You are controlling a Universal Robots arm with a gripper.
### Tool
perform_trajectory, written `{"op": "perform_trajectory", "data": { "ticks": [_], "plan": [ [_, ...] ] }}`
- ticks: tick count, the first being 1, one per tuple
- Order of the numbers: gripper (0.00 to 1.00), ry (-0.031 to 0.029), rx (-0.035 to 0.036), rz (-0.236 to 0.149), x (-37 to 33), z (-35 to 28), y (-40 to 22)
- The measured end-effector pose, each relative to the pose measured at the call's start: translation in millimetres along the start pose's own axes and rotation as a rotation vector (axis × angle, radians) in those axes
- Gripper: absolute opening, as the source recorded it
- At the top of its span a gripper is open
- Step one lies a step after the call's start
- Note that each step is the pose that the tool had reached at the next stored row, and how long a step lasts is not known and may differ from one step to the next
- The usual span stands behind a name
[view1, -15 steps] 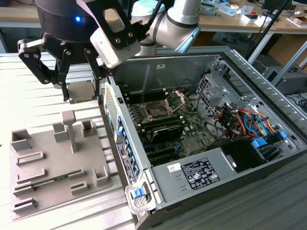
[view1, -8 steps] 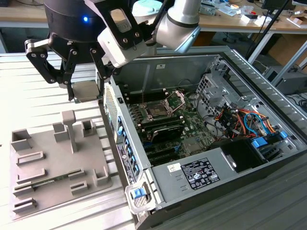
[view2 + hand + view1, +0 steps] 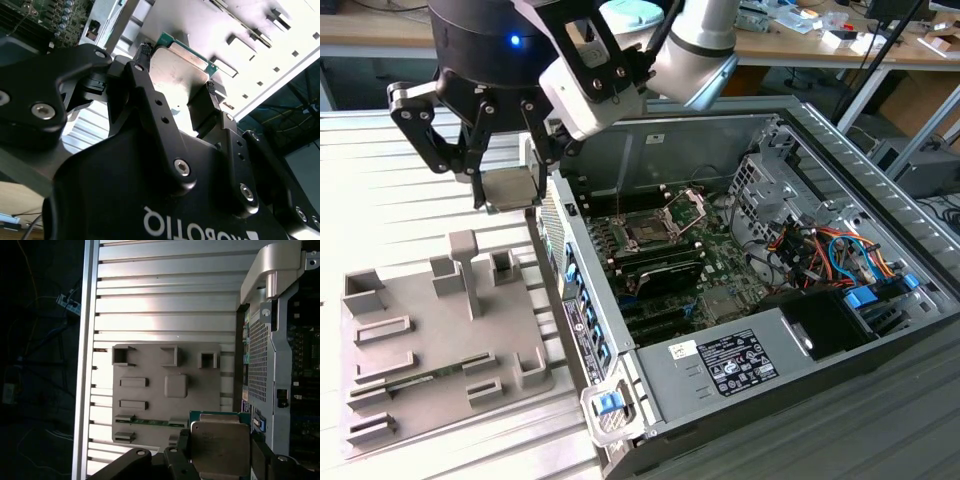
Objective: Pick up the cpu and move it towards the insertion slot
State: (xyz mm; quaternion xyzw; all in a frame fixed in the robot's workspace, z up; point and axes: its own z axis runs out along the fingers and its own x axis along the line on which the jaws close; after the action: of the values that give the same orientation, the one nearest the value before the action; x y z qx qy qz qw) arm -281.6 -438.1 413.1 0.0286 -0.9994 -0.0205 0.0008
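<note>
My gripper point(image 3: 508, 196) hangs in the air, shut on the cpu point(image 3: 510, 186), a small flat square chip with a pale metal top. It is above the right part of the grey tray point(image 3: 430, 335), close to the open computer case's side wall. In both wrist views the black fingers point(image 3: 141, 54) point(image 3: 183, 441) press two opposite edges of the cpu point(image 3: 176, 62) point(image 3: 220, 447), whose green rim shows. The insertion slot point(image 3: 645, 233), a dark square socket with a raised silver bracket, lies on the green board inside the case, to the exterior view's right of the cpu.
The open computer case point(image 3: 720, 360) holds cables, long black memory slots and a power supply. Its perforated side wall point(image 3: 260, 365) stands between the grey tray point(image 3: 150, 367) and the board. The tray carries several raised blocks and a post point(image 3: 465, 265). A cluttered workbench runs behind.
</note>
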Motion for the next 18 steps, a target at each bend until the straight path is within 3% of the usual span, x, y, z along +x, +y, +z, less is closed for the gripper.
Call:
{"op": "perform_trajectory", "data": {
  "ticks": [18],
  "plan": [
    [0.55,0.0000,0.0000,0.000,-25.9,-0.1,-1.5]
  ]
}}
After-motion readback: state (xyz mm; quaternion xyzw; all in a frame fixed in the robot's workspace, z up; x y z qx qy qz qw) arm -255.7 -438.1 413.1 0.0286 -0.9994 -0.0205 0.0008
